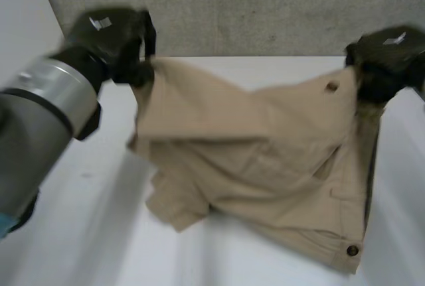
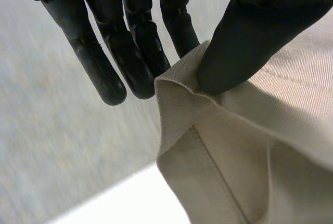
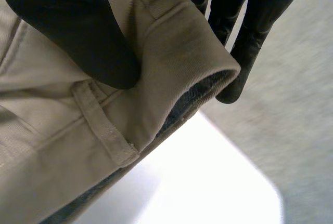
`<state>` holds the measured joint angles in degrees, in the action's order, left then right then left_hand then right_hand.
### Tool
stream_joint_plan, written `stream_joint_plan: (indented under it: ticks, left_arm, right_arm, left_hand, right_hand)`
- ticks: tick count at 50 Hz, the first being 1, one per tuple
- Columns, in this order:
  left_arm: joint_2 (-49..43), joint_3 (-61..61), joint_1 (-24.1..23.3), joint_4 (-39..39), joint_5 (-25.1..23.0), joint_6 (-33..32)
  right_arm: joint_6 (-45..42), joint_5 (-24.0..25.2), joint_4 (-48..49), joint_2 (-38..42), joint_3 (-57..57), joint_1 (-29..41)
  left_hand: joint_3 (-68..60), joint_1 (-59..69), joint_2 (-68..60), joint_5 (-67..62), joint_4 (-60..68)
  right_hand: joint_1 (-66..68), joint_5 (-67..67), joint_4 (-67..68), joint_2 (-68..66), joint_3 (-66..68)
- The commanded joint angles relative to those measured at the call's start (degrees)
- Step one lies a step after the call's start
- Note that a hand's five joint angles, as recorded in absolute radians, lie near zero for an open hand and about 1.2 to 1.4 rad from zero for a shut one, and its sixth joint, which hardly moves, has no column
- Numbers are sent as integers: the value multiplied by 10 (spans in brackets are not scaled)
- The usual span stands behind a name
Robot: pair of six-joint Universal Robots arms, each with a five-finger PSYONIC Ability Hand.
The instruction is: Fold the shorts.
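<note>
Tan shorts hang in the air between both hands, their lower part hanging free above the white table. My left hand pinches the shorts' upper left corner; in the left wrist view the thumb presses the hem against the fingers. My right hand grips the upper right corner at the waistband. In the right wrist view its thumb clamps the waistband beside a belt loop, with the fingers behind the cloth.
A grey wall stands behind the table's far edge. Bare white tabletop lies at the left and front of the shorts. My left forearm reaches across the left side of the head view.
</note>
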<state>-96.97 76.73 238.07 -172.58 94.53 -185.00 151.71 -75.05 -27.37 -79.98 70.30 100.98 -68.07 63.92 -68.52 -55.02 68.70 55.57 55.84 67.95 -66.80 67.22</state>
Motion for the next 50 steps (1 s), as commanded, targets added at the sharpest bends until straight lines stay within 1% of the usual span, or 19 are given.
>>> stream_joint_plan:
  ticks: [1, 5, 9, 10, 12, 13, 15, 16, 17, 18, 19, 21, 27, 31, 35, 41, 43, 47, 50]
  left_arm:
    - [-149, -41, 44, 0, -6, 8]
    - [-235, -96, 52, -4, -6, 5]
    - [-306, -182, 56, -37, -3, 5]
    - [-330, -215, 59, -65, 0, 4]
    - [-355, -242, 62, -98, 4, 5]
    - [-365, -254, 64, -114, 7, 4]
    - [-396, -279, 65, -165, 15, 4]
    - [-404, -283, 64, -181, 16, 4]
    - [-416, -287, 59, -210, 15, 3]
    - [-420, -287, 58, -223, 15, 3]
    - [-423, -288, 57, -233, 15, 3]
    - [-423, -285, 56, -257, 21, 3]
    - [-408, -255, 50, -271, 21, 3]
    - [-363, -217, 48, -269, 20, 2]
    - [-298, -148, 43, -268, 14, 1]
    - [-199, -24, 5, -257, 13, 1]
    - [-172, 22, -19, -244, 12, 1]
    - [-135, 82, -51, -219, 13, 1]
    - [-125, 110, -66, -204, 13, 1]
  right_arm:
    - [-13, -22, 7, 148, -35, 35]
    - [0, -34, 48, 214, -72, 44]
    - [35, -65, 182, 254, -91, 51]
    - [45, -89, 250, 264, -91, 51]
    - [48, -119, 314, 276, -94, 51]
    - [46, -146, 365, 293, -94, 54]
    - [38, -164, 395, 310, -97, 56]
    - [32, -172, 402, 317, -100, 58]
    - [18, -181, 404, 331, -111, 64]
    - [11, -183, 404, 337, -114, 67]
    - [5, -185, 404, 341, -115, 70]
    - [0, -186, 405, 341, -112, 77]
    - [11, -182, 403, 289, -71, 77]
    - [14, -175, 401, 230, -26, 73]
    - [9, -149, 389, 173, 31, 71]
    - [9, -79, 312, 110, 100, 56]
    - [8, -58, 275, 106, 119, 44]
    - [6, -32, 229, 98, 151, 29]
    - [6, -28, 218, 96, 167, 26]
  left_hand:
    - [-119, 161, -115, -150, 113]
    - [-119, 161, -115, -150, 113]
    - [-119, 161, -115, -150, 113]
    - [-119, 161, -115, -150, 113]
    - [-119, 161, -115, -150, 113]
    - [-119, 161, -115, -150, 113]
    - [-119, 161, -115, -150, 113]
    - [-119, 161, -115, -150, 113]
    - [30, 11, 35, 0, -37]
    - [183, -142, 188, 153, -190]
    - [325, -283, 329, 294, -331]
    - [539, -497, 543, 508, -545]
    - [543, -502, 548, 513, -550]
    - [543, -502, 548, 513, -550]
    - [538, -497, 543, 508, -544]
    - [506, -465, 511, 476, -513]
    - [468, -426, 472, 437, -474]
    - [431, -389, 435, 400, -437]
    - [407, -366, 412, 377, -413]
  right_hand:
    - [244, 142, 121, -132, 128]
    - [244, 142, 121, -132, 128]
    - [244, 142, 121, -132, 128]
    - [244, 142, 121, -132, 128]
    - [244, 142, 121, -132, 128]
    - [244, 142, 121, -132, 128]
    - [212, 109, 88, -99, 95]
    - [11, -91, -112, 101, -105]
    - [-440, -543, -564, 553, -557]
    - [-456, -558, -579, 568, -572]
    - [-456, -558, -579, 568, -572]
    - [-456, -558, -579, 568, -572]
    - [-456, -558, -579, 568, -572]
    - [-456, -558, -579, 568, -572]
    - [-456, -558, -579, 568, -572]
    - [-453, -556, -577, 566, -570]
    - [-403, -506, -527, 515, -520]
    - [-356, -458, -480, 468, -472]
    - [-330, -433, -454, 443, -447]
